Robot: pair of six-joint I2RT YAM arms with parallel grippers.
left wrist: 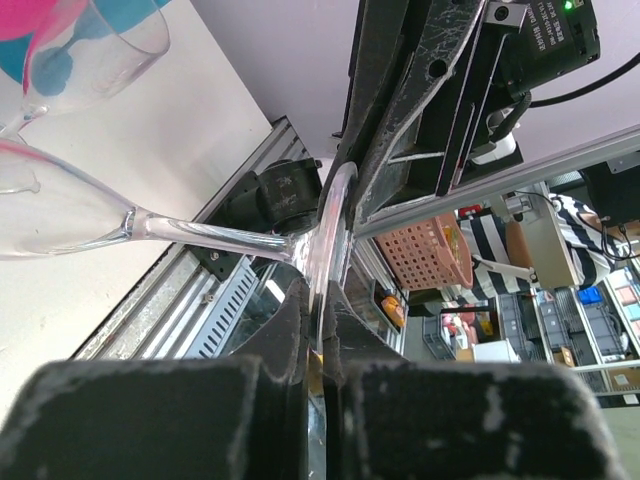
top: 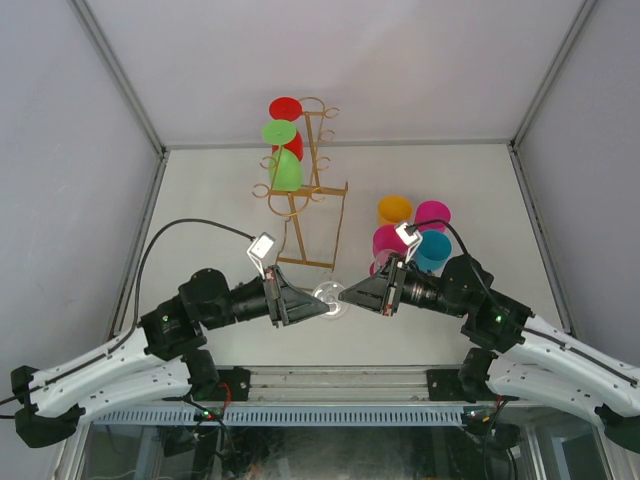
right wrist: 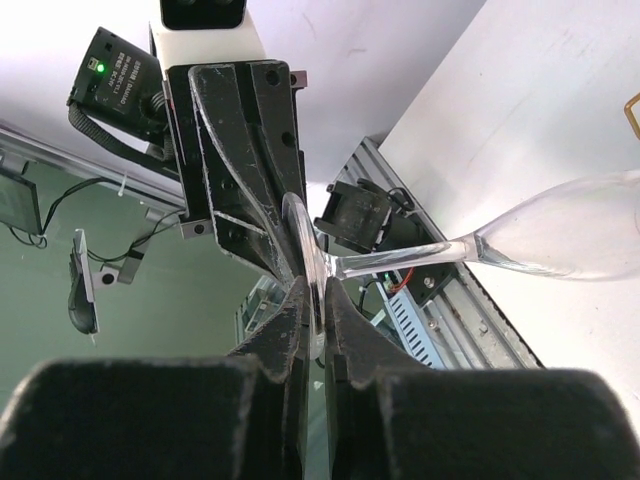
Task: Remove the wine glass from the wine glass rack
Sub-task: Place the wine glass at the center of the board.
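Note:
A clear wine glass (top: pixel 331 298) hangs upside down in the air between both grippers, off the gold wire wine glass rack (top: pixel 318 215) behind it. My left gripper (top: pixel 318 303) is shut on the rim of the glass's round foot (left wrist: pixel 335 225). The stem (left wrist: pixel 210 235) and bowl (left wrist: pixel 50 215) run off to the left in the left wrist view. My right gripper (top: pixel 348 293) is shut on the same foot (right wrist: pixel 303 250) from the other side. In the right wrist view the bowl (right wrist: pixel 575 235) points right over the table.
Red (top: pixel 285 108) and green (top: pixel 285 170) glasses hang on the rack's left side. Orange (top: pixel 394 210), pink (top: pixel 432 214), magenta (top: pixel 388 243) and blue (top: pixel 434 250) glasses stand on the table at right, close behind the right wrist. The table's metal front rail (top: pixel 330 382) lies below the grippers.

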